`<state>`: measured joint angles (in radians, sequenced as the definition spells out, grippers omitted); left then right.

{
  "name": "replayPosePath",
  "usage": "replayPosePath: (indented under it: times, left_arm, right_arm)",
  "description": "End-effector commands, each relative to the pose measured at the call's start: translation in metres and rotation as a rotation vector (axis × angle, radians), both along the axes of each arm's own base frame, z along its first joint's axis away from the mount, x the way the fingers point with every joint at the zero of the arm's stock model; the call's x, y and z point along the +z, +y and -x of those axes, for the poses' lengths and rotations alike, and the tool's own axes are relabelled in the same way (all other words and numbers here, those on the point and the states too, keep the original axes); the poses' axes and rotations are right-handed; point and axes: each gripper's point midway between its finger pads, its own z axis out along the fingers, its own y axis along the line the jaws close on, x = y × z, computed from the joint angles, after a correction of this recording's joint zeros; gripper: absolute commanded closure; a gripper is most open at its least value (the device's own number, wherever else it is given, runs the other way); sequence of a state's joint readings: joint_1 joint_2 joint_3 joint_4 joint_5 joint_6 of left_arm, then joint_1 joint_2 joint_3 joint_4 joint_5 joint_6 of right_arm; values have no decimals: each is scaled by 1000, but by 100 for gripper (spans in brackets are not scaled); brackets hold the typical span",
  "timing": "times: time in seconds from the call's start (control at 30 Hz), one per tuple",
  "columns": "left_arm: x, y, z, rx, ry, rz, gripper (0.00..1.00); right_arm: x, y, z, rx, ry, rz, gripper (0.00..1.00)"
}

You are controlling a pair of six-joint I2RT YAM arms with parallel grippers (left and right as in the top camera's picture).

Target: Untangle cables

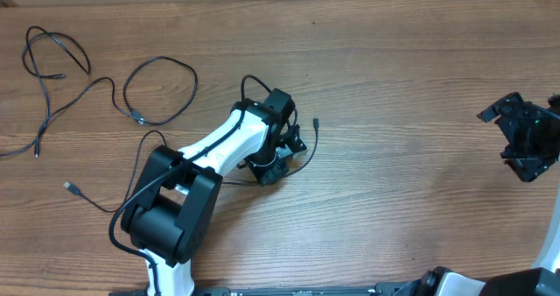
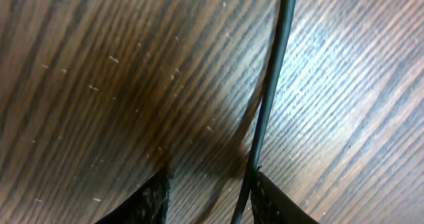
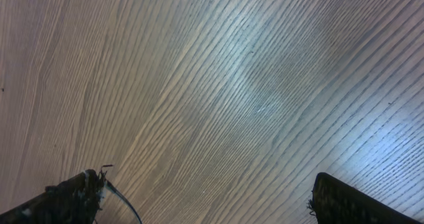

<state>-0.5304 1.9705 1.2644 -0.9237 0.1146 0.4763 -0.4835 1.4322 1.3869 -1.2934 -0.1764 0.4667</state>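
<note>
Thin black cables lie on the wooden table. A tangle of loops (image 1: 140, 118) sits at the far left, and a cable end with a small grey plug (image 1: 70, 186) lies below it. Another cable (image 1: 308, 143) curves past my left gripper (image 1: 284, 156) near the table's middle. In the left wrist view this cable (image 2: 271, 85) runs between my open left fingers (image 2: 209, 177), lying against the right finger. My right gripper (image 1: 525, 147) is at the far right, wide open and empty (image 3: 205, 181), with only bare wood under it.
The wooden table (image 1: 402, 86) fills the overhead view. The left arm's white links and black base (image 1: 171, 213) lie across the lower left and cover part of a cable. The right arm's base is at the bottom right.
</note>
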Motion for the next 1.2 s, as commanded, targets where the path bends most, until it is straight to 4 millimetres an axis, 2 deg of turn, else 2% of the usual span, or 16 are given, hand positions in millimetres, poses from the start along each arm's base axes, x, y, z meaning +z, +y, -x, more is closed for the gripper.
replayPosePath:
  times: [0.0,0.13,0.2,0.27,0.33,0.47,0.57,0.63,0.77,0.87,0.93,1.0,1.17]
  left_arm:
    - [-27,6,24,46,65,-44,57]
    - [-38,8,41,18,87,-61,55]
    - [-42,6,46,4,85,-59,58]
    - [-46,2,49,-12,76,-54,69]
    - [-46,0,50,-21,71,-54,96]
    - [-40,5,41,9,39,-87,96]
    - [-23,11,24,52,-8,-112,96]
    - [-4,14,12,78,-36,-110,96]
    - [49,31,-15,154,-107,-93,96]
    - [94,61,-36,260,-204,-96,95]
    - [122,89,-49,366,-282,-112,96]
    - [150,126,-58,500,-368,-135,96]
    - [193,214,-57,845,-496,-162,95]
  right_arm:
    - [9,-1,-2,0,-29,15,0]
    - [9,-1,-2,0,-29,15,0]
    - [9,-1,-2,0,-29,15,0]
    - [9,-1,-2,1,-29,16,0]
    - [9,-1,-2,0,-29,15,0]
    - [9,-1,-2,0,-29,15,0]
    - [9,-1,-2,1,-29,15,0]
    - [9,-1,-2,0,-29,15,0]
    - [9,-1,-2,0,-29,15,0]
    - [9,-1,-2,0,-29,15,0]
    - [9,-1,-2,0,-29,15,0]
    - [9,-1,-2,0,-29,15,0]
    - [9,-1,-2,0,-29,15,0]
